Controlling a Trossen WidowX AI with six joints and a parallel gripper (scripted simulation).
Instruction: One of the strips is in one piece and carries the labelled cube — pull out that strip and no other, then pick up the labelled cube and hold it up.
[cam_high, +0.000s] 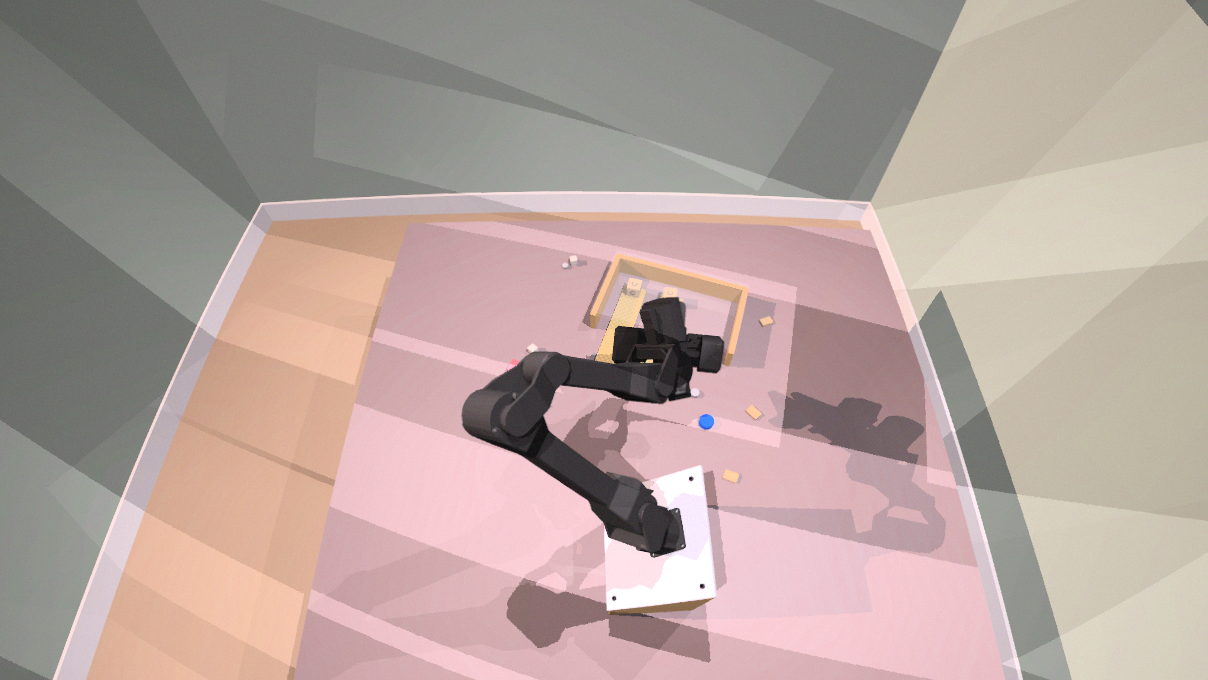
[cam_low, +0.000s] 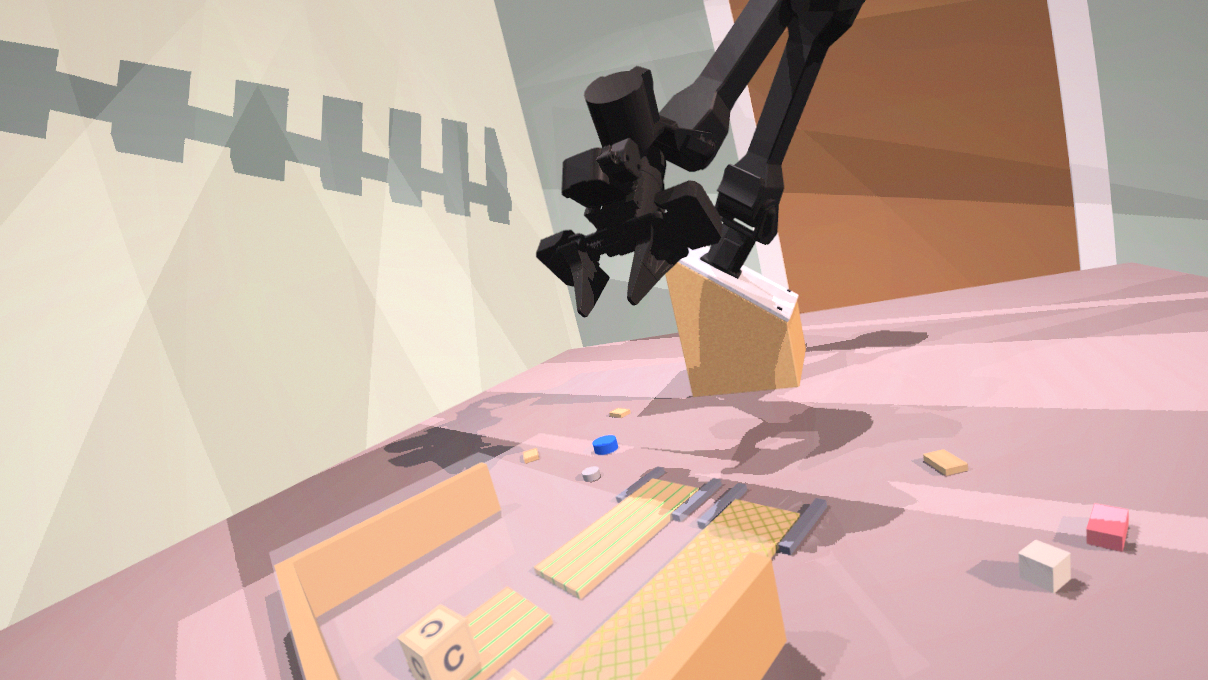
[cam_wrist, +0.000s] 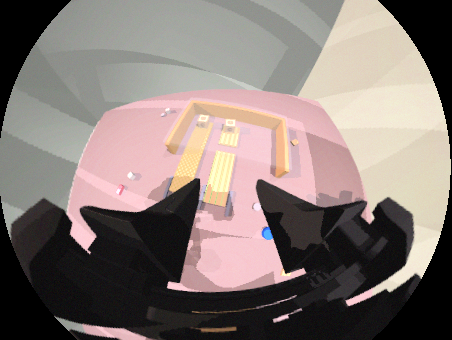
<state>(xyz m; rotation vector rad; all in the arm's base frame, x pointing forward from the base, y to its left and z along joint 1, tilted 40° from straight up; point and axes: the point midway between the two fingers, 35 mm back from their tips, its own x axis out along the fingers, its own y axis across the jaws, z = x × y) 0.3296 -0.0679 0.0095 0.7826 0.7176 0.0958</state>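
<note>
The black two-fingered tool (cam_low: 610, 285) hung above the pink worktop (cam_low: 972, 405), fingers partly apart and gripping nothing. The cream cube lettered C (cam_low: 439, 650) sat on a striped strip piece (cam_low: 507, 620) inside the orange three-walled pen (cam_low: 397, 527). In the top view the arm hid both strips' near ends; the cross-hatched yellow strip (cam_low: 676, 582) ran partly behind the pen's near wall.

Second cube (cam_wrist: 201, 120) label too small; arm hides strips in top view.
</note>
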